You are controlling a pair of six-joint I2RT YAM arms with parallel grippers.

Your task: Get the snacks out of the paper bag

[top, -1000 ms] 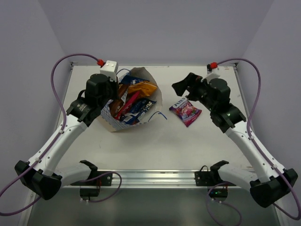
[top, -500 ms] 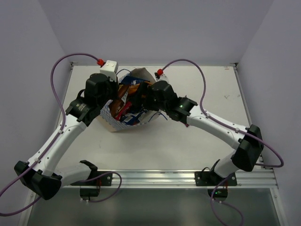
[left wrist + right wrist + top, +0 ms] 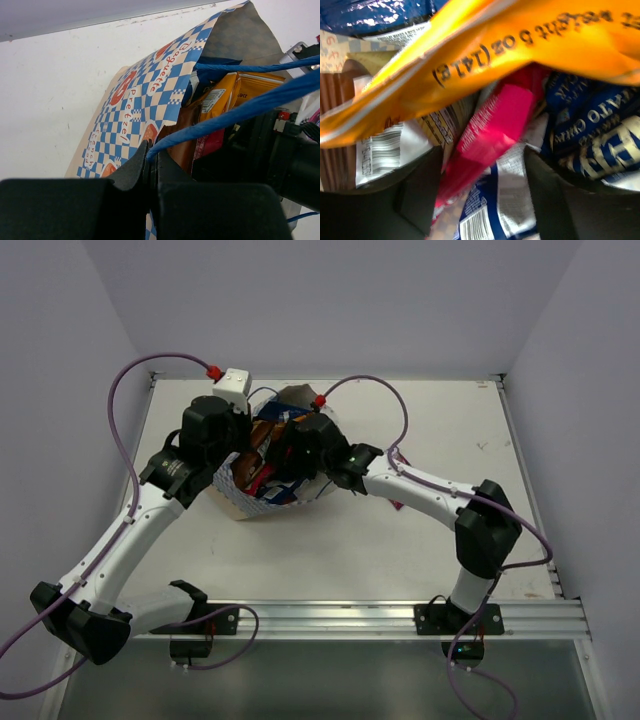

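Note:
The paper bag [image 3: 243,502], cream with blue checks, stands tilted with its mouth facing up and to the right. It also shows in the left wrist view [image 3: 150,95]. My left gripper [image 3: 151,155] is shut on its blue string handle [image 3: 240,112] at the bag's left rim [image 3: 236,445]. My right gripper [image 3: 288,455] is open and deep inside the bag's mouth. Its jaws [image 3: 485,195] stand either side of a pink-red packet [image 3: 492,130] and a blue-white packet [image 3: 495,212]. An orange-yellow packet [image 3: 520,45] lies above them and a dark blue packet [image 3: 592,132] to the right.
A brown packet [image 3: 181,132] and the orange one [image 3: 235,92] crowd the bag's mouth. My right arm [image 3: 420,485] stretches across the table's middle and covers the spot where the magenta candy lay. Walls close in the table on three sides.
My right arm has swung from the right side of the table, away from the magenta candy, leftward into the bag's mouth. The left arm has not moved.

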